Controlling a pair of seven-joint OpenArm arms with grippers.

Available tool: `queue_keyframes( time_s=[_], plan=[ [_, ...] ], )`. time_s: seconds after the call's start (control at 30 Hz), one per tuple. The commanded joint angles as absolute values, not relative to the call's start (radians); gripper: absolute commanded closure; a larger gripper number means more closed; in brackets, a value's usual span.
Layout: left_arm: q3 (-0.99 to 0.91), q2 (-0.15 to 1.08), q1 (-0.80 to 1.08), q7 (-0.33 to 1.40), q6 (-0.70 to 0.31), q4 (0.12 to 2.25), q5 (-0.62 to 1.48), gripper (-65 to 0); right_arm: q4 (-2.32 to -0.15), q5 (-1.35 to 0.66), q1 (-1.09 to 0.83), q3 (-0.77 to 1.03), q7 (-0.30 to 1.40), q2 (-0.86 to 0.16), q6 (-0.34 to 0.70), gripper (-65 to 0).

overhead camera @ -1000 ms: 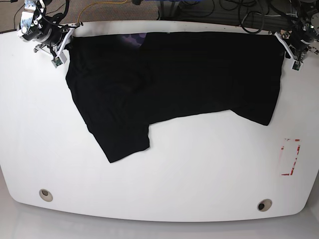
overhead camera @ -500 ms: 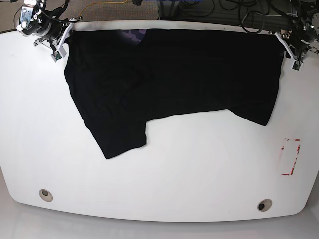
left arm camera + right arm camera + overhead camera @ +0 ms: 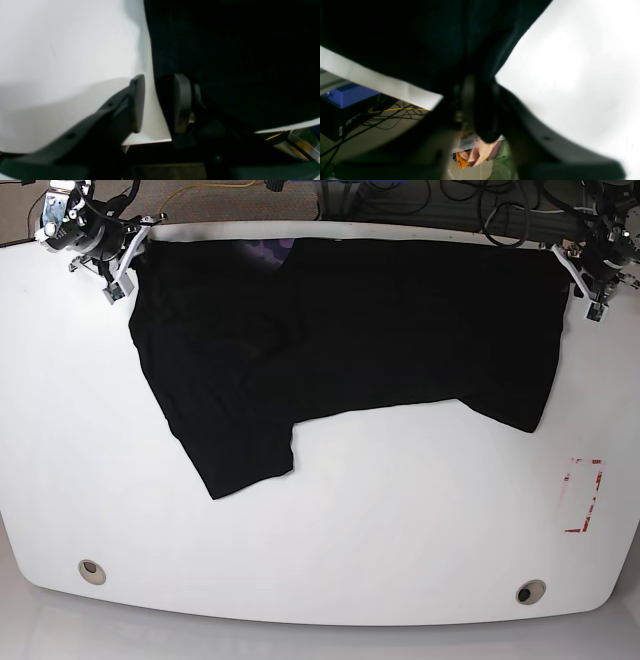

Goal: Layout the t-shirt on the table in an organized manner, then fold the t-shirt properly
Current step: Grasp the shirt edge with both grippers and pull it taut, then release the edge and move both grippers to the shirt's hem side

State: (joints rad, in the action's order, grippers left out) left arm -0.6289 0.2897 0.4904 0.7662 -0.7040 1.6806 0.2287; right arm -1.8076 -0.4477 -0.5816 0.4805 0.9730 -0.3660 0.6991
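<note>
The black t-shirt [image 3: 350,330] lies spread along the table's [image 3: 350,530] far edge. A purplish patch [image 3: 265,250] shows on its far edge, left of the middle, and one flap [image 3: 245,460] reaches toward the front left. My right gripper [image 3: 122,270] is at the shirt's far-left corner. In the blurred right wrist view its jaws [image 3: 482,82] stand apart with a dark wad of t-shirt [image 3: 420,37] lying between them. My left gripper [image 3: 590,290] is at the far-right corner. It [image 3: 160,77] is open, with the t-shirt's [image 3: 225,50] edge against one finger [image 3: 182,105] and white table showing in the gap.
A red-outlined rectangle [image 3: 583,495] marks the table at the right. Two metal-ringed holes [image 3: 92,571] [image 3: 530,591] sit near the front edge. Cables [image 3: 480,210] run behind the far edge, and a blue box [image 3: 347,95] stands on the floor below it.
The arm at the base view's left moved toward the far-left corner, drawing the shirt's corner and its lower flap slightly that way. The other arm stayed put.
</note>
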Motion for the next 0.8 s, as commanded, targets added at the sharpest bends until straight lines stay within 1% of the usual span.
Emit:
queue_keyframes(
  time_s=[0.0,0.03,0.13,0.2,0.23,0.3,0.4,0.6,0.77],
  plan=[
    [-0.638,0.308,0.493,0.754,-0.698,1.712,0.234,-28.1,-1.842,-0.444,-0.588,0.492,0.97,-0.383,0.698,-26.0],
    [-0.639,0.308,0.493,0.754,-0.698,1.721,0.234,-32.2,-1.851,-0.444,-0.588,0.492,0.97,-0.38,0.698,-30.1],
    [-0.639,0.306,0.493,0.754,-0.698,1.748,0.234,-42.4,-1.883,-0.444,-0.604,0.492,0.97,-0.38,0.698,-39.3],
    [-0.639,0.305,0.493,0.754,-0.698,1.767,0.234,-46.0,-1.908,-0.444,-0.608,0.492,0.97,-0.375,0.698,-43.8],
    [-0.639,0.303,0.493,0.754,-0.698,1.773,0.236,-46.4,-1.919,-0.444,-0.61,0.492,0.97,-0.375,0.698,-44.9],
    [-0.639,0.303,0.493,0.756,-0.698,1.788,0.236,-46.4,-1.94,-0.444,-0.61,0.492,0.974,-0.374,0.698,-45.3],
    [-0.641,0.305,0.493,0.759,-0.698,1.808,0.237,-46.4,-1.959,-0.444,-0.602,0.492,1.01,-0.374,0.698,-44.4],
    [-0.673,0.306,0.481,0.812,-0.698,1.867,0.24,-46.5,-1.974,-0.45,-0.547,0.532,1.055,-0.372,0.698,-44.4],
    [-0.713,0.305,0.41,0.817,-0.698,1.88,0.285,-46.5,-1.972,-0.45,-0.469,0.533,1.056,-0.372,0.698,-44.4]
  ],
)
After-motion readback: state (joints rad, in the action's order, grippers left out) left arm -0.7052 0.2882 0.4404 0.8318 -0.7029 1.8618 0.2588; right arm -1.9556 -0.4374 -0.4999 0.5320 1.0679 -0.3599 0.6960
